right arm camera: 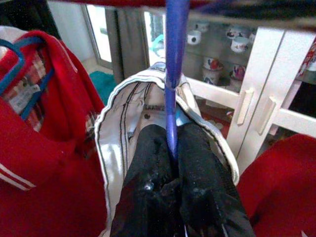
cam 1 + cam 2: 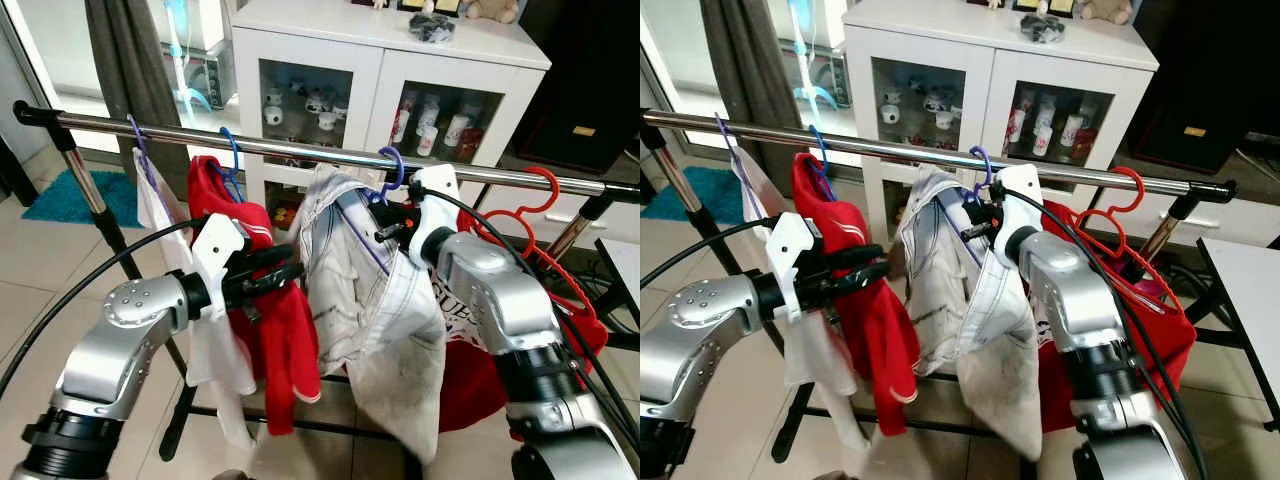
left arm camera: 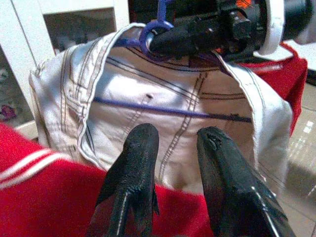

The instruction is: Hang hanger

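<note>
purple hanger [image 1: 174,74] hooked on rail [image 2: 300,149], right tool [image 1: 173,143] pinching its neck, left tool [image 3: 173,163] narrowly parted, hanger bar mostly hidden in white garment [image 2: 385,320]

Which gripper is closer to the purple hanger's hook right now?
Right. The right gripper is shut on the purple hanger just below its hook on the rail. The left gripper is open, lower down beside the white garment.

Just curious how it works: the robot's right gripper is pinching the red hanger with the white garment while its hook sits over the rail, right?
Not quite: the hanger that the right gripper pinches is purple-blue, not red. The right wrist view shows its stem clamped between the black fingers. The rest holds: it carries the white garment, and its hook sits over the rail.
</note>
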`<state>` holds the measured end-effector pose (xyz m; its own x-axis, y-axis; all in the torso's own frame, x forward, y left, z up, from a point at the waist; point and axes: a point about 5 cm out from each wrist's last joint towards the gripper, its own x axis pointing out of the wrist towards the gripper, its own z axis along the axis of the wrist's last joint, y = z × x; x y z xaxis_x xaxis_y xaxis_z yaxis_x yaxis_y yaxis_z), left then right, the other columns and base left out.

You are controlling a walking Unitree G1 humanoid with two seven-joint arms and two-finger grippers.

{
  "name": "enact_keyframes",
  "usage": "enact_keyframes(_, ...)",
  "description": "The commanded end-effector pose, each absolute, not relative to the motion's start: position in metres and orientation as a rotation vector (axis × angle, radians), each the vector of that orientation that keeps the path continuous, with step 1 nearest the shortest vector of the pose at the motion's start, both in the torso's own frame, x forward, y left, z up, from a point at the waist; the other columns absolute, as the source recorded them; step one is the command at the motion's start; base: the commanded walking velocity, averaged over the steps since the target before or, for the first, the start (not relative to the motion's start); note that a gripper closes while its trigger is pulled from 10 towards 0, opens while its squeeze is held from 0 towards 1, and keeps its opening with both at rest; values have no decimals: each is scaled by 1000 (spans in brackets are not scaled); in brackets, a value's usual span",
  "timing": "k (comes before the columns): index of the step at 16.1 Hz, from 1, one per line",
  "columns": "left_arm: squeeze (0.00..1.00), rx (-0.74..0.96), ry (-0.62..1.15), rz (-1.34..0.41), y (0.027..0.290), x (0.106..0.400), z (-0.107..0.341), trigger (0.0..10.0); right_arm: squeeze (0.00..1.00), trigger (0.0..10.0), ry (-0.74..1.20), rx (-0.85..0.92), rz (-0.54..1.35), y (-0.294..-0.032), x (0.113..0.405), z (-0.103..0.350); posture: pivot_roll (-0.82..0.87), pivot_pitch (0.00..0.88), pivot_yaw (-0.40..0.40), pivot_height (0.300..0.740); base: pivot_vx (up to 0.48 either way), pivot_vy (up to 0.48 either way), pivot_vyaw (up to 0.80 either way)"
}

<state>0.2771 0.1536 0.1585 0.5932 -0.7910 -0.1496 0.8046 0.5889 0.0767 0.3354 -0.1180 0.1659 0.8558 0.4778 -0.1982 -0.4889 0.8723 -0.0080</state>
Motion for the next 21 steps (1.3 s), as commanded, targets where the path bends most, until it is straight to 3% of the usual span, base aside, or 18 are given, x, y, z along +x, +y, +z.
enact_keyframes(1, 0, 161, 66, -895, 154, 280, 164, 10000, 0, 0, 94, -48, 520, -120, 333, 187, -22, 0, -32, 740, 0, 0, 0)
enact_keyframes(4, 0, 143, 40, -707, 154, 287, 160, 10000, 0, 0, 47, -47, 532, -120, 315, 191, -18, 0, -46, 740, 0, 0, 0)
enact_keyframes(7, 0, 127, 49, -599, 156, 283, 152, 10000, 0, 0, 132, -33, 562, -119, 289, 165, -12, 0, -58, 740, 0, 0, 0)
enact_keyframes(13, 0, 127, 79, -554, 160, 275, 145, 10000, 0, 0, 207, 78, 434, -129, 255, 131, -22, 0, -41, 740, 0, 0, 0)
enact_keyframes(14, 0, 128, 83, -551, 160, 275, 144, 10000, 0, 10000, 220, 92, 411, -131, 253, 127, -22, 0, -41, 740, 0, 0, 0)
enact_keyframes(16, 0, 132, 96, -550, 159, 273, 142, 10000, 0, 10000, 275, 99, 365, -136, 248, 114, -27, 0, -32, 740, 0, 0, 0)
enact_keyframes(21, 0, 127, 109, -555, 157, 271, 140, 10000, 0, 10000, 279, 150, 338, -135, 243, 111, -26, 0, -31, 740, -160, 0, -800)
